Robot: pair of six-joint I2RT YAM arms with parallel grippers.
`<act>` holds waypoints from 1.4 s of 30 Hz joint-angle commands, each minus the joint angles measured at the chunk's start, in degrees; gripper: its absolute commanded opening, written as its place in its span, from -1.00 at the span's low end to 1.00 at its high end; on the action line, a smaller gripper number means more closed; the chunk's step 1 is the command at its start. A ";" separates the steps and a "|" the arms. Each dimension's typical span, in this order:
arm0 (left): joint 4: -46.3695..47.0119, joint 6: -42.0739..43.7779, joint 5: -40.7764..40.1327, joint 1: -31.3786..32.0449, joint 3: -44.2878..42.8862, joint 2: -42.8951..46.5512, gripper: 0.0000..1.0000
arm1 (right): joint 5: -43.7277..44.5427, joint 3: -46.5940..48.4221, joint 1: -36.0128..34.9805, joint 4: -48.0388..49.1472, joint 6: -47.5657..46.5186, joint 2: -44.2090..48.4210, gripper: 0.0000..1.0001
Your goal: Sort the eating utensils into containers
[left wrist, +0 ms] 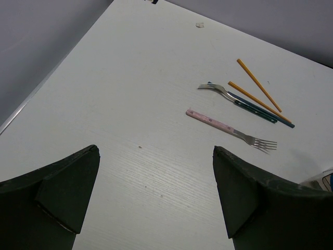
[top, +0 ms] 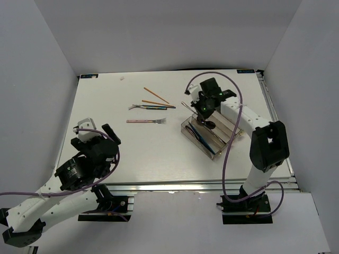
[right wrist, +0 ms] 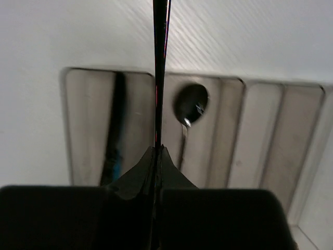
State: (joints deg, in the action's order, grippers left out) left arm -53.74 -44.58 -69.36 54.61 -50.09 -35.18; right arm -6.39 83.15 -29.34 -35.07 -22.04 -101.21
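Right gripper (right wrist: 156,151) is clamped on a dark utensil (right wrist: 160,62), held edge-on over the tray (right wrist: 263,135), which sits at 3 o'clock from the middle of the table (top: 132,153); a black spoon (right wrist: 191,101) lies in one compartment; left gripper (left wrist: 155,151) gapes wide and empty at 9 o'clock; pink fork (left wrist: 218,124), silver fork (left wrist: 216,89), blue chopstick (left wrist: 263,112) and orange chopsticks (left wrist: 258,85) lie loose at 11 o'clock.
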 commanded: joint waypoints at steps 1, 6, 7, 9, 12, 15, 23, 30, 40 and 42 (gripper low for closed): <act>0.30 0.28 0.28 0.06 0.34 0.55 0.96 | 4.45 -1.41 3.76 0.09 -2.03 3.74 -1.00; 0.47 0.46 0.54 0.06 0.43 0.55 0.96 | 5.25 -3.26 7.98 1.40 -2.30 2.42 -1.00; 0.47 0.46 0.63 0.06 0.43 0.64 0.96 | 5.16 -3.35 8.42 1.67 -2.30 2.07 -1.00; 0.56 0.46 0.63 0.06 0.43 0.99 0.96 | 4.90 -4.13 8.69 2.37 -2.65 1.46 -1.00; 0.91 0.89 0.89 0.06 0.69 1.87 0.96 | 5.16 -5.63 8.95 3.43 -2.57 1.37 -1.00; 1.44 1.25 1.16 0.06 0.95 2.57 0.96 | 4.73 -7.30 9.30 3.43 -2.04 2.06 -1.00; 1.97 1.95 1.51 0.06 0.95 0.82 0.96 | 5.69 -12.57 10.01 5.28 -1.34 6.46 -1.00; 2.14 2.04 1.77 0.06 0.95 0.11 0.96 | 6.13 -13.63 10.01 5.71 -0.19 7.87 -0.23; 2.50 1.69 1.95 0.06 0.25 -3.84 0.96 | 5.60 -7.93 10.01 3.25 3.75 12.26 0.79; 3.28 1.25 2.30 -0.03 0.25 -6.64 0.96 | 5.78 -6.35 9.92 3.08 7.95 13.93 0.79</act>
State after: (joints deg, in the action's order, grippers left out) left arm -51.77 -42.94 -67.61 54.59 -49.32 -38.72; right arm -0.25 72.10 -19.57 -32.21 -19.33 -91.33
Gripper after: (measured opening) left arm 0.982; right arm 0.893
